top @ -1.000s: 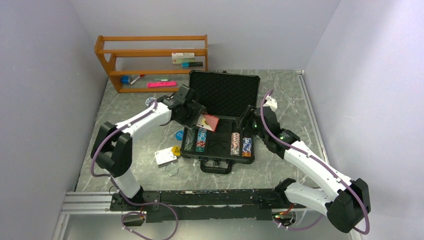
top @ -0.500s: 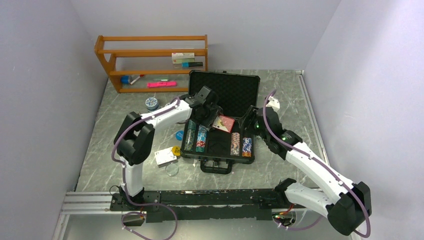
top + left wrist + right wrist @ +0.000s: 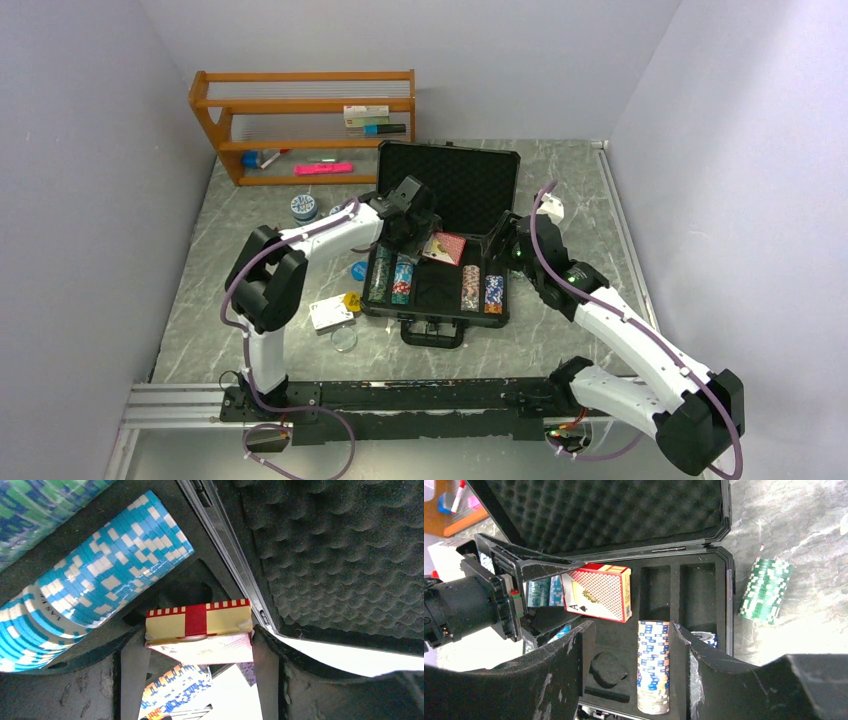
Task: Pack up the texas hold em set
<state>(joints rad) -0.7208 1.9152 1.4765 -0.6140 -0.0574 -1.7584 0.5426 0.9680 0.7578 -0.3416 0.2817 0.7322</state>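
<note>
While left hand (image 3: 199,652) grips one deck (image 3: 197,622); four chip stacks (image 3: 401,281) in briefcase (image 3: 450,180)

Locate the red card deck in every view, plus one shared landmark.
Top external: red card deck at centre, just below the foam lid.
Left wrist: centre, end-on, yellow edge with red band.
Right wrist: upper left of centre.
Shared landmark: foam lid, upper right and top in the wrist views.

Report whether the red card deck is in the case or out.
Out. The left gripper holds the red card deck clamped between its fingers, over the open briefcase, not seated in any foam slot.
</note>
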